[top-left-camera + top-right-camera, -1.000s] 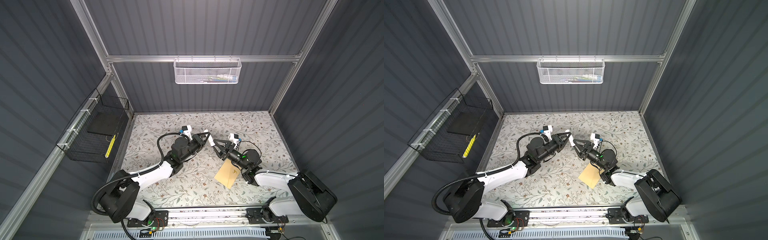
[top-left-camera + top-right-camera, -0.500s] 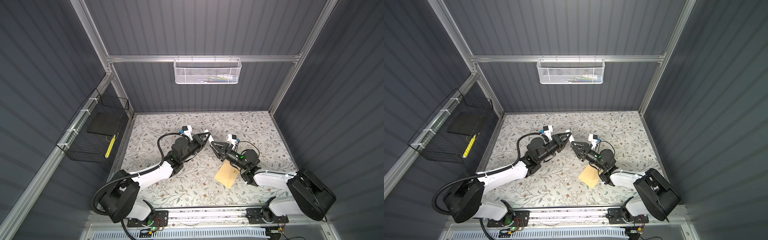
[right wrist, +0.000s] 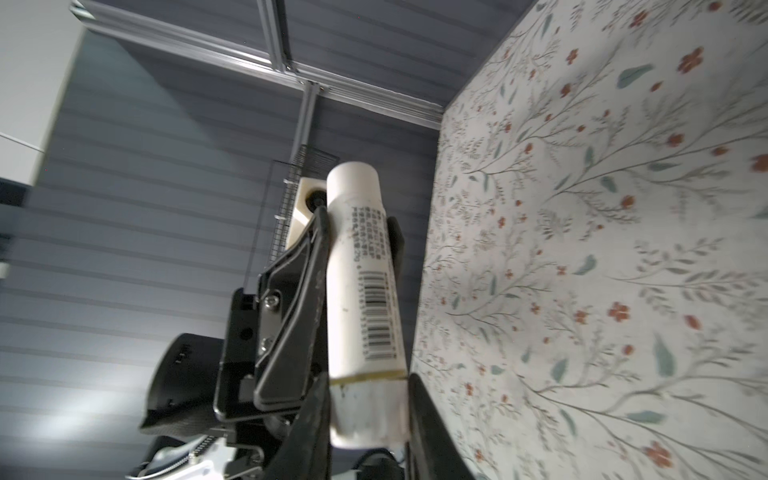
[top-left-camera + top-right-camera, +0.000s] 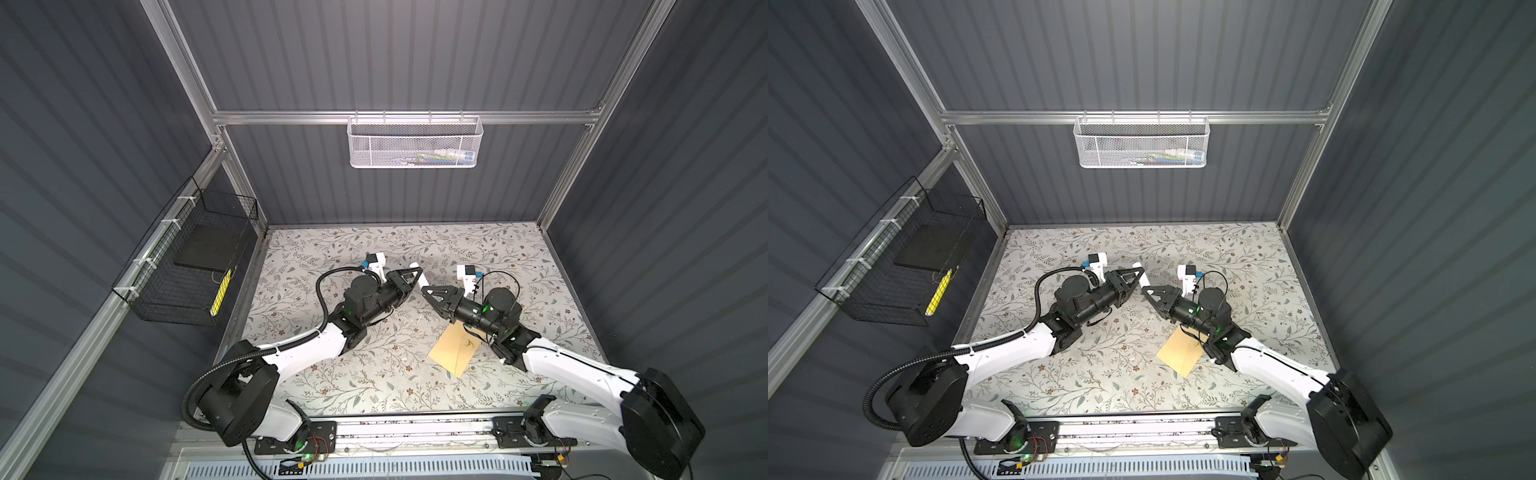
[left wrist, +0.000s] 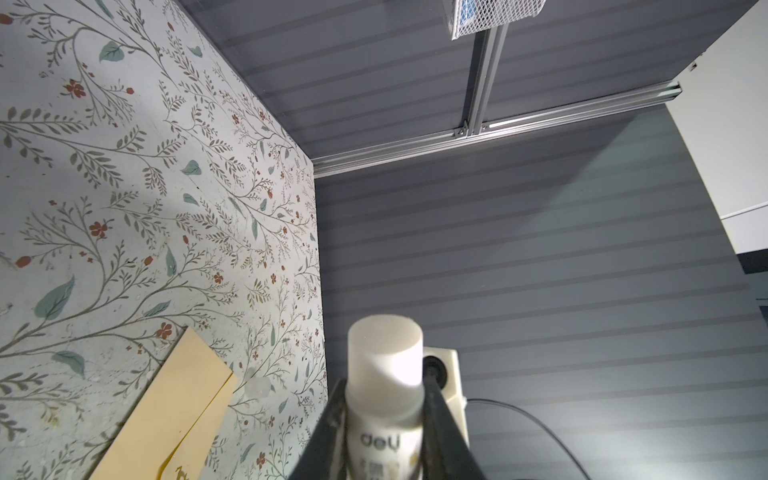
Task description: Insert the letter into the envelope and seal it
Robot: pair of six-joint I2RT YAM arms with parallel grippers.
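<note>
A white glue stick (image 4: 417, 275) (image 4: 1139, 273) hangs above the middle of the floral table, held from both sides. My left gripper (image 4: 419, 271) (image 5: 384, 392) is shut on the stick's labelled body (image 5: 384, 374). Its free end pokes out past my left fingertips. My right gripper (image 4: 424, 288) (image 3: 365, 401) is shut on the other end, below a yellowish seam on the stick (image 3: 361, 270). The tan envelope (image 4: 453, 353) (image 4: 1179, 353) (image 5: 166, 415) lies flat on the table, partly under my right arm. The letter is out of view.
A white mesh basket (image 4: 415, 143) hangs on the back wall. A black wire basket (image 4: 195, 266) with a yellow item hangs on the left wall. Grey walls enclose the table on three sides.
My right gripper has moved in toward the left one and closed from open onto the stick's end. My left gripper has kept its hold and barely moved.
</note>
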